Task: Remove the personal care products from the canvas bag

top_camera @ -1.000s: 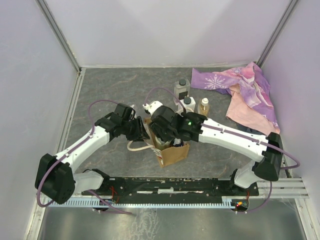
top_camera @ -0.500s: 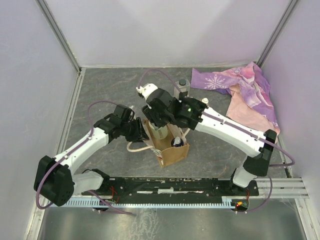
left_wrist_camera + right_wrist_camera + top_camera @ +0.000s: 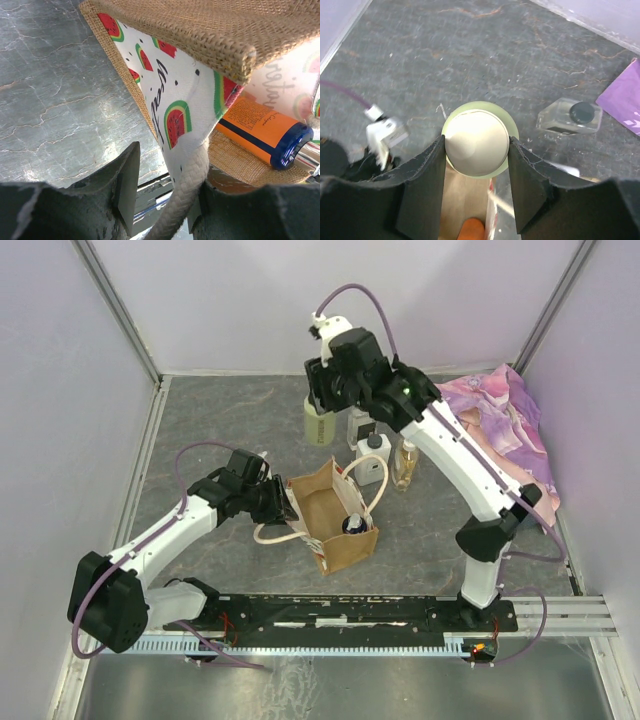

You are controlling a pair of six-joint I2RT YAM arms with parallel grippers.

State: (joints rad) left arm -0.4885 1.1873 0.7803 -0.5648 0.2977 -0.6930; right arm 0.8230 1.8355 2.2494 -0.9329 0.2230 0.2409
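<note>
Pale cream-capped round bottle (image 3: 319,424) is out of the canvas bag (image 3: 350,548). A second ago the right gripper (image 3: 322,405) was down inside the bag. Half a second ago it had risen just above the rim with the bottle. Now it is high and farther back, with the bottle hanging clear of the grey table (image 3: 220,420), beyond the bag.

Right wrist view: both fingers (image 3: 427,170) press the sides of the bottle's cap, bottle upright, the jaws part-way apart around the cap's width.

The left gripper (image 3: 280,502) has not moved. Its jaws are closed on the cream rope handle (image 3: 186,192) at the bag's watermelon-print side.

The orange blue-topped bottle (image 3: 252,131) lies inside the bag.

A white bottle (image 3: 372,464) and a slim yellowish bottle (image 3: 405,462) stand on the table behind the bag, right of the held bottle. The floral cloth (image 3: 500,425) is unchanged at far right.
</note>
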